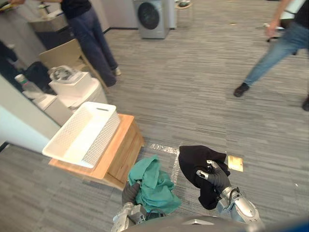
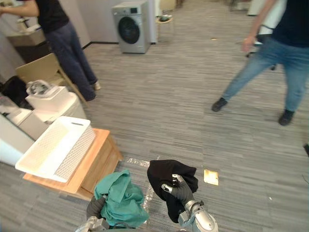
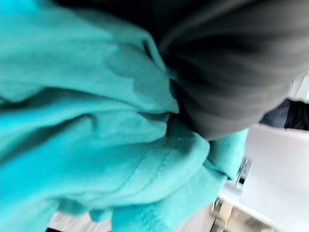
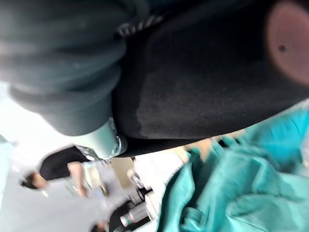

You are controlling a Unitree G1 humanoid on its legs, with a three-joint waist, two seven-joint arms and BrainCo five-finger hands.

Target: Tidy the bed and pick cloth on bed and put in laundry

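Clothes in both of a humanoid robot's hands, seen from just above its shoulders as it stands on grey striped carpet. The left hand (image 1: 131, 193) is low and close to the body, with a teal cloth (image 1: 153, 186) bunched over it and hanging down. The cloth covers part of the hand, which is clenched on the bundle. The right hand (image 1: 216, 175) is raised just beside it, silver fingers (image 1: 204, 175) curled into a black cloth (image 1: 195, 157) that drapes over and below them. The two bundles hang near each other without touching.

The white laundry basket (image 1: 105, 131) sits open side up on a low wooden stand (image 1: 124, 151), ahead of the robot and off to its left. Its long side runs away from the robot. It looks empty, though part of the inside is hidden by its wall. The near corner of the stand is just beside the teal cloth, so the left hand is clearly the nearer one. The right hand would have to cross in front of the body or wait for a turn toward the basket.

Farther off, a washing machine (image 1: 152, 17) stands against the back wall. One person (image 1: 89, 29) stands behind the basket and another person (image 1: 282, 46) is at the far right.
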